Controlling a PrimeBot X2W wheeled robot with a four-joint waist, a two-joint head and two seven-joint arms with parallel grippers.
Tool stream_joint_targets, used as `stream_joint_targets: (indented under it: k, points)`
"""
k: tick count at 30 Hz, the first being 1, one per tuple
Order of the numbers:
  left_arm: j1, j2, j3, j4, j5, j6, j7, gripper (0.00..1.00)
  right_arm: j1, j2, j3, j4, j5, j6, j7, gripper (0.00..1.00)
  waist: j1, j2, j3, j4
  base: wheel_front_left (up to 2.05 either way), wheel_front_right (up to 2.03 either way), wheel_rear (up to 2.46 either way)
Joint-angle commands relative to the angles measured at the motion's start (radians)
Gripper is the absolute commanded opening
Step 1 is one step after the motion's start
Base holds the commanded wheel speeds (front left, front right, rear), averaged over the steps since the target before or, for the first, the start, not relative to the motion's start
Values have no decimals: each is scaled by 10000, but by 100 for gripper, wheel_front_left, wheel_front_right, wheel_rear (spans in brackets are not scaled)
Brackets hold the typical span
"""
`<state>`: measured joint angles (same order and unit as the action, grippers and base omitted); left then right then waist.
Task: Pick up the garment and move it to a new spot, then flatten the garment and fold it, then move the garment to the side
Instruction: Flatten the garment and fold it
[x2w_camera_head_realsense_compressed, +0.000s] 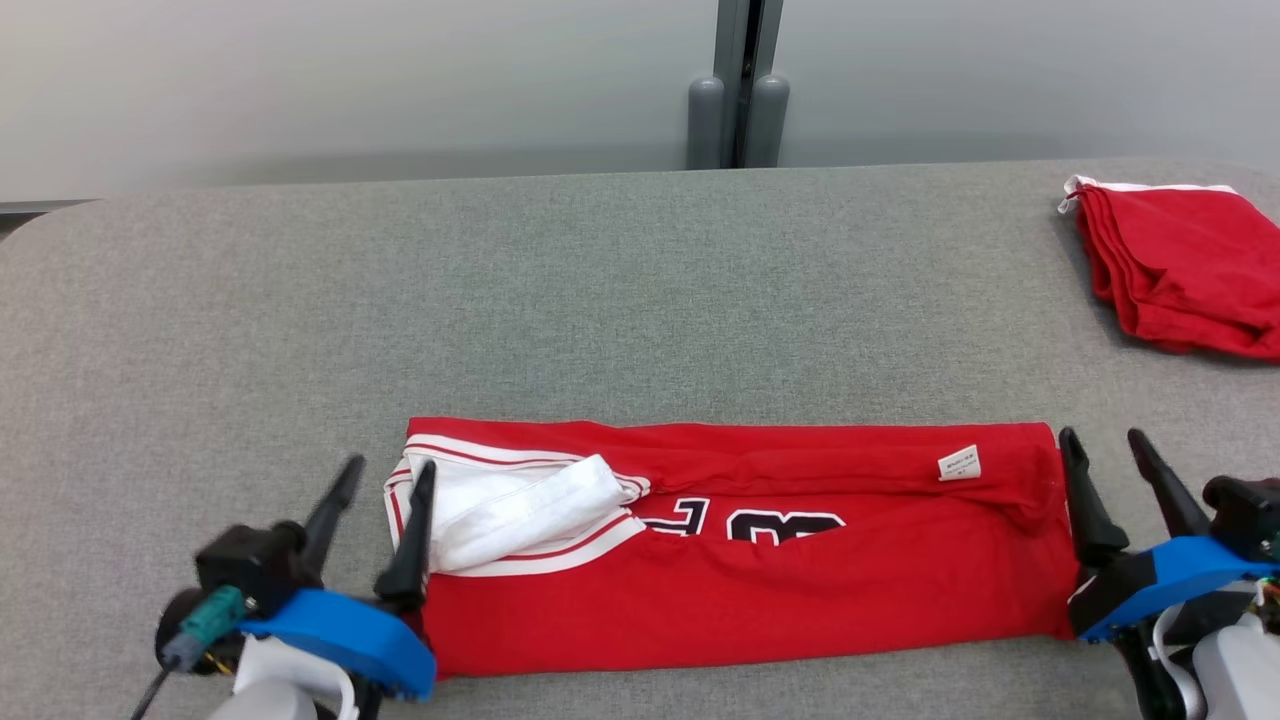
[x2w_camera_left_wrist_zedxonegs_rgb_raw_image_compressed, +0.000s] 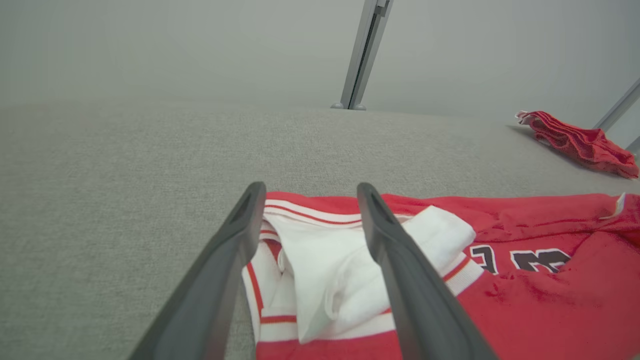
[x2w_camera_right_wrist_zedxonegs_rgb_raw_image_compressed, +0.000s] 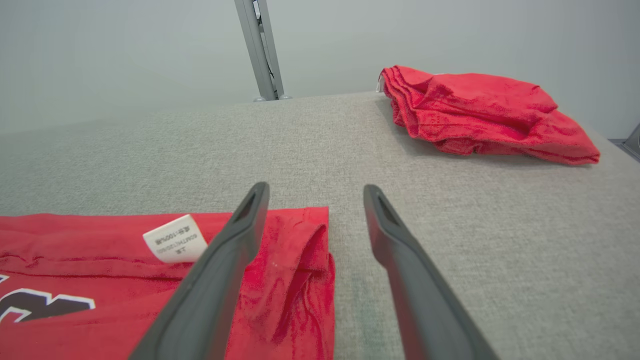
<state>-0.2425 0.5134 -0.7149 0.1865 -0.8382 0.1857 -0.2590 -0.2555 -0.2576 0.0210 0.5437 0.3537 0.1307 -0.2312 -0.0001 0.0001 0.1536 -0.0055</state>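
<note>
The garment (x2w_camera_head_realsense_compressed: 760, 580) is a red jersey with white trim and black lettering, folded into a long strip across the near part of the grey table (x2w_camera_head_realsense_compressed: 600, 290). My left gripper (x2w_camera_head_realsense_compressed: 388, 478) stands open at the strip's left end, over the white trim (x2w_camera_left_wrist_zedxonegs_rgb_raw_image_compressed: 320, 270), with nothing between its fingers. My right gripper (x2w_camera_head_realsense_compressed: 1105, 445) stands open at the strip's right end; in the right wrist view its left finger (x2w_camera_right_wrist_zedxonegs_rgb_raw_image_compressed: 220, 280) lies over the red cloth (x2w_camera_right_wrist_zedxonegs_rgb_raw_image_compressed: 295, 280) and its right finger over bare table. A white care label (x2w_camera_right_wrist_zedxonegs_rgb_raw_image_compressed: 175, 238) shows near that end.
A second red garment (x2w_camera_head_realsense_compressed: 1180, 270) lies folded at the table's far right (x2w_camera_right_wrist_zedxonegs_rgb_raw_image_compressed: 480, 110). Behind the table stands a grey wall with a metal post (x2w_camera_head_realsense_compressed: 740, 90). Bare table surface stretches between the strip and the far edge.
</note>
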Motion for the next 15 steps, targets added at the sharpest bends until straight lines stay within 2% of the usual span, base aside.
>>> stream_joint_targets:
  k: [1, 6, 15]
  points:
    - [101, -140, 438, -166, 271, 76, -75, 100, 122, -60, -77, -171, 17, 1, -67, 100, 1, -1, -6, 2, 0, 0, 0]
    - [751, -968, 2328, -837, 1750, 122, -66, 100, 3, -83, -287, -466, -126, 1, 302, 100, 1, -1, -22, 36, 0, 0, 0]
    - [1577, -2582, 4727, -1220, 3688, -699, -62, 100, -192, 291, -618, 304, -518, 1, 1057, 100, 1, -1, 21, 246, 0, 0, 0]
